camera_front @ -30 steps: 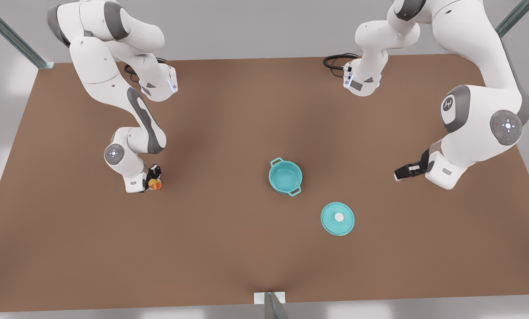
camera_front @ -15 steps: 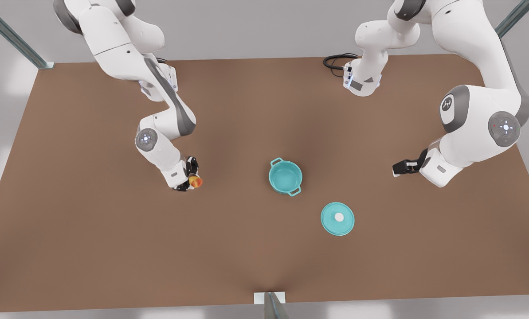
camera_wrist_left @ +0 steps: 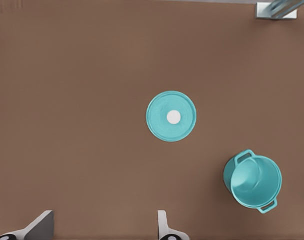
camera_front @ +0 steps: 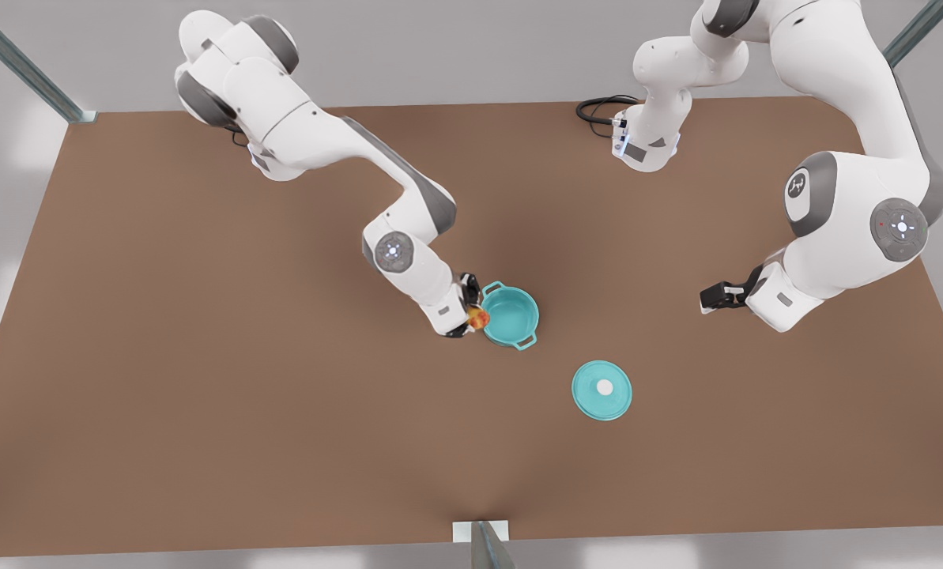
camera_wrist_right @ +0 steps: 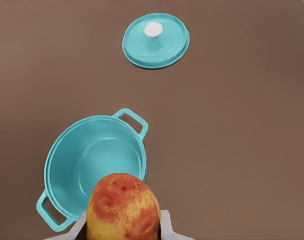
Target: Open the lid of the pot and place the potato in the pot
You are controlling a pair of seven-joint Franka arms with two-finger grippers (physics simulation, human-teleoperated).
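Observation:
The teal pot stands uncovered near the table's middle, teal and bare inside. Its lid, a flat teal disc with a white knob, lies on the table toward the front view's right of the pot. My right gripper is shut on the yellow-orange, red-patched potato and hovers at the pot's rim on the front view's left side; the potato hangs just short of the opening. My left gripper waits open far to the front view's right, looking down on lid and pot.
A black cable coils at the table's far edge beside an arm base. A small metal bracket sits at the near edge. Bare brown tabletop lies all around pot and lid.
My right arm swept toward the front view's right with the potato, from the table's left part to the pot's rim. The left gripper drifted slightly; pot and lid stayed put.

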